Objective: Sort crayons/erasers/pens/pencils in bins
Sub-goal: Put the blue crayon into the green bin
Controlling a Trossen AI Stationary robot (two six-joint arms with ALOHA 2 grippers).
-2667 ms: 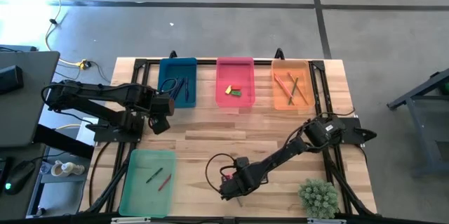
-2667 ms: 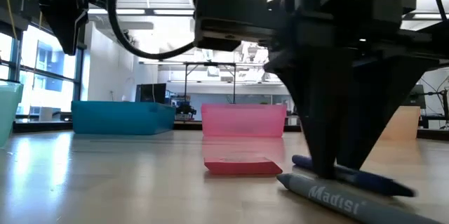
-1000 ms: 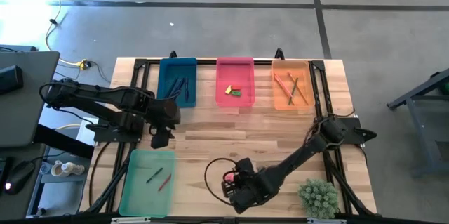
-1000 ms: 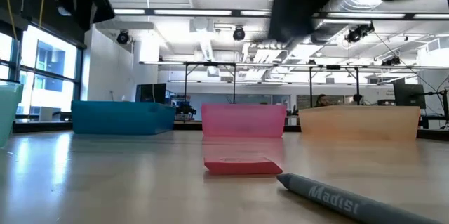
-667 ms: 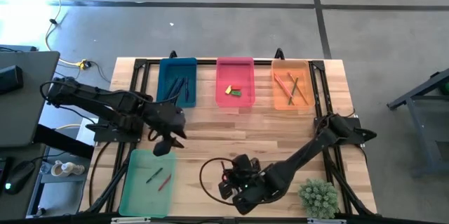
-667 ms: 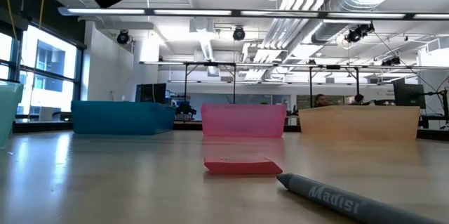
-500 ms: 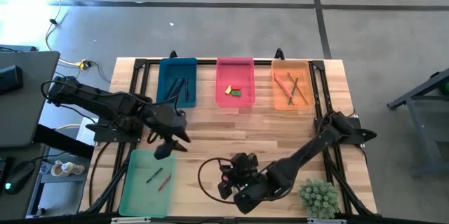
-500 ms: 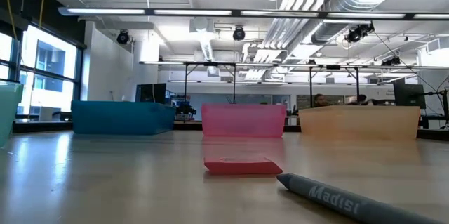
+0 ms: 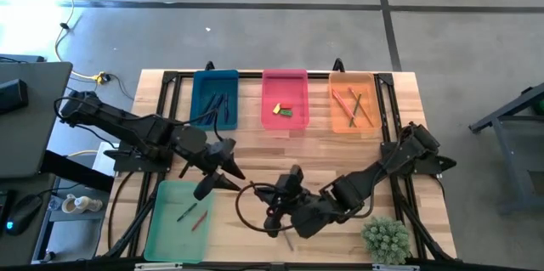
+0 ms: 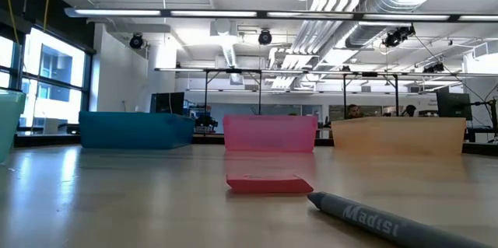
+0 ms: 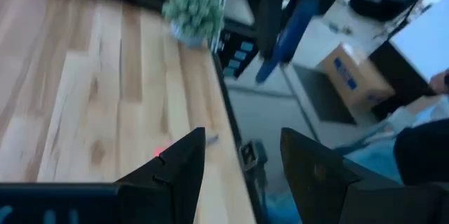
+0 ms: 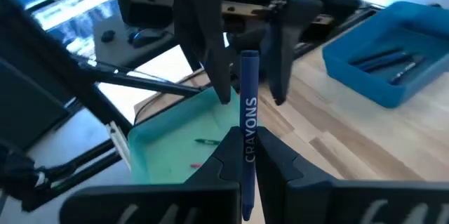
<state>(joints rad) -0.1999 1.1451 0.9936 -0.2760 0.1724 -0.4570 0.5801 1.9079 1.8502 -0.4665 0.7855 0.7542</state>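
Blue, the crayon (image 12: 249, 119) is clamped upright in the right gripper (image 12: 247, 155) beside the light green bin (image 9: 174, 218). The left gripper (image 9: 223, 172), fingers spread and empty, is held high up near that bin's corner, facing the crayon.

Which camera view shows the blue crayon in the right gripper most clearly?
The right wrist view: the blue crayon stands upright between the shut fingers of the right gripper, its lettering readable. The left wrist view shows it blurred, the high view barely, the low view not at all.
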